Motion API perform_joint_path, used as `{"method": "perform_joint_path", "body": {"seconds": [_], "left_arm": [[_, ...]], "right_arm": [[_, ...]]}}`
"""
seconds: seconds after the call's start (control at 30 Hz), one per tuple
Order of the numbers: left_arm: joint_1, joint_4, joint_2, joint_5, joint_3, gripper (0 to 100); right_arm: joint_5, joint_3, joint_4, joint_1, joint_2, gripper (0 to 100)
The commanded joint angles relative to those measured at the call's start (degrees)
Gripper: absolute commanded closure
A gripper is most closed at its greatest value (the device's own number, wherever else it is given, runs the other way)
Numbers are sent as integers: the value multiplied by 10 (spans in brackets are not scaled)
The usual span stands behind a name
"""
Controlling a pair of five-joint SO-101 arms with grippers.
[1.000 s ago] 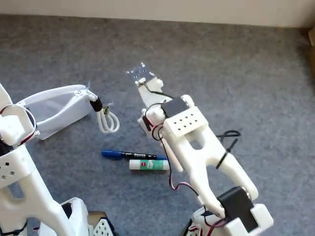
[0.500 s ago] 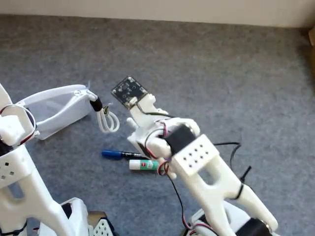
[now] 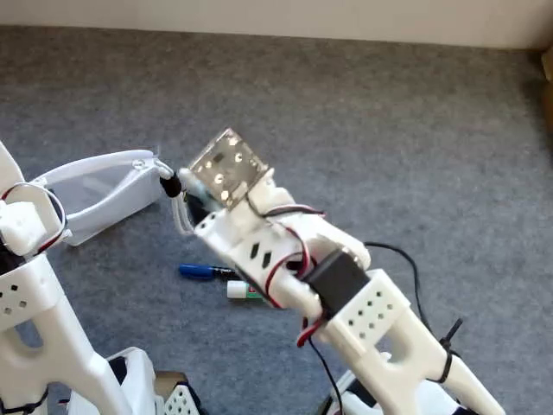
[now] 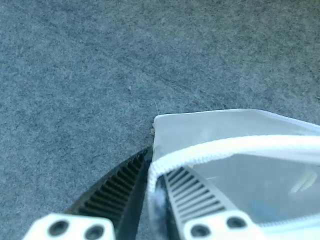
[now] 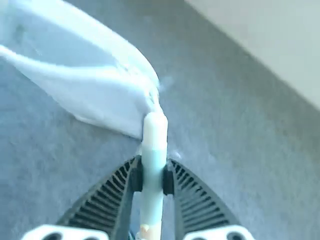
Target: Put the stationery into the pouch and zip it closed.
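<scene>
The pouch (image 3: 104,186) lies at the left of the high view on the grey carpet (image 3: 389,130), with its mouth open. The left gripper (image 4: 155,167) has its fingers closed on the white rim at one end of the pouch. The right gripper (image 5: 150,167) is pinched on a pale stick (image 5: 152,145), and I cannot tell what kind of item this is. The tip of the stick is just at the other corner of the pouch, near the black tie on the coiled white cable. A blue pen (image 3: 200,271) and a glue stick (image 3: 242,291) lie side by side on the carpet in the lower middle of the high view, partly under the right arm.

I judge the pouch to be light, thin and soft. It will probably fold or slide when something pushes it, so the hold on the rim looks necessary to keep the mouth open. The pen and the glue stick seem light, hard and smooth. They are round, so they may roll or slip between the fingers. The best hold is probably across the middle of the barrel, not at the ends.
</scene>
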Motion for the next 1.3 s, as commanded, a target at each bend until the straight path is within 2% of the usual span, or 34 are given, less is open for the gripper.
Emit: {"method": "perform_joint_path", "body": {"seconds": [0.0, 0.23, 0.43, 0.83, 1.13, 1.27], "left_arm": [[12, -8, 0, 7, 11, 993], [12, -8, 0, 7, 11, 993], [12, -8, 0, 7, 11, 993], [12, -8, 0, 7, 11, 993], [12, -11, 0, 7, 18, 993], [12, -12, 0, 7, 22, 993]], "right_arm": [[-3, -10, -83, -46, -38, 993], [-3, -10, -201, -71, -48, 993], [-3, -8, -253, -100, -48, 993], [-3, 62, -547, -115, -31, 993], [-6, 65, -577, -114, -22, 993], [-4, 63, -604, -114, 28, 993]]}}
